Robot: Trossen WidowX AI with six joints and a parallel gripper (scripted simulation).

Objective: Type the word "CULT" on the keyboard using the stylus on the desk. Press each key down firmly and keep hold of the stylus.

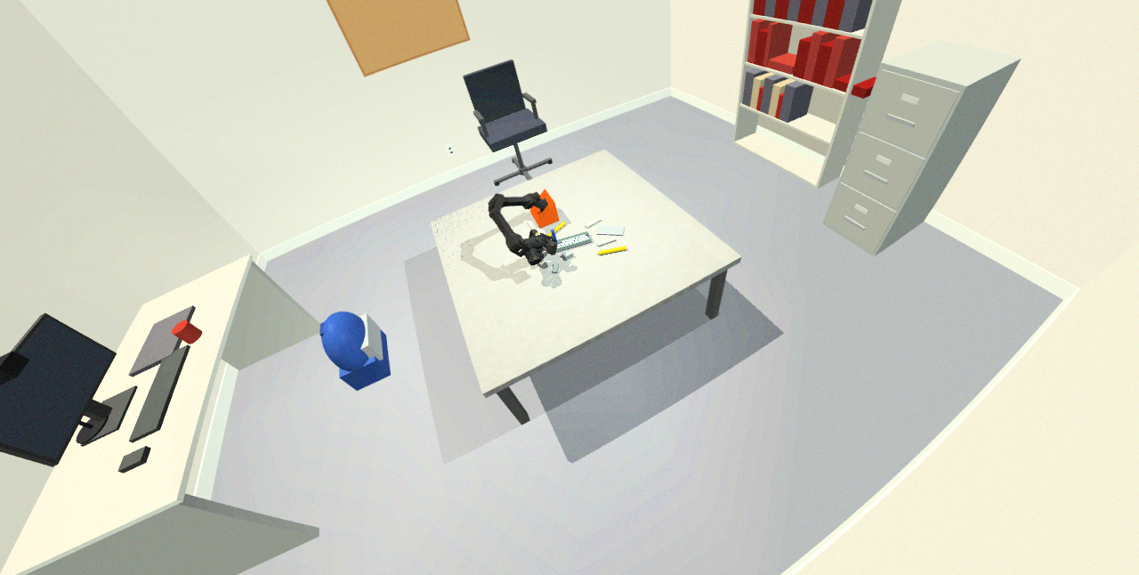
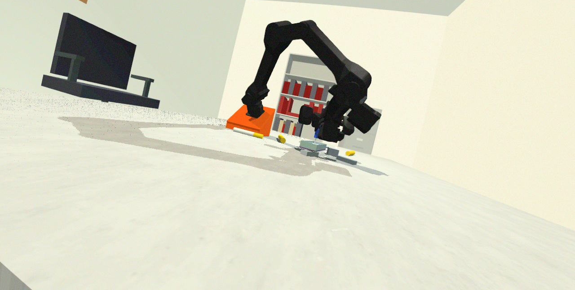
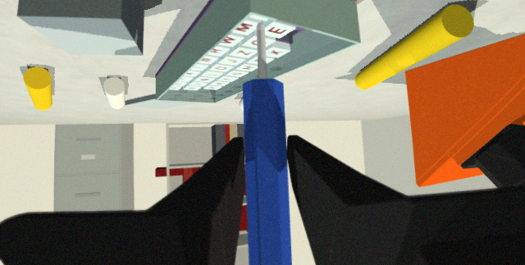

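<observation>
My gripper [image 3: 265,145] [image 2: 323,130] [image 1: 547,247] is shut on the blue stylus [image 3: 264,109] [image 2: 316,134], which stands between the two black fingers. Its thin grey tip [image 3: 260,45] reaches down onto the key field of the small grey-green keyboard [image 3: 303,8] [image 2: 312,144] [image 1: 575,240]. In the wrist view the tip ends between the keys marked M and E. The key under the tip is hidden. The keyboard lies flat on the white table [image 1: 637,285] [image 2: 161,208], right below the gripper.
The arm's orange base block [image 3: 463,109] [image 2: 251,121] [image 1: 545,208] stands close by. A long yellow cylinder [image 3: 410,47], a short yellow one [image 3: 38,86], a white one [image 3: 114,92] and a grey box [image 3: 78,6] lie around the keyboard.
</observation>
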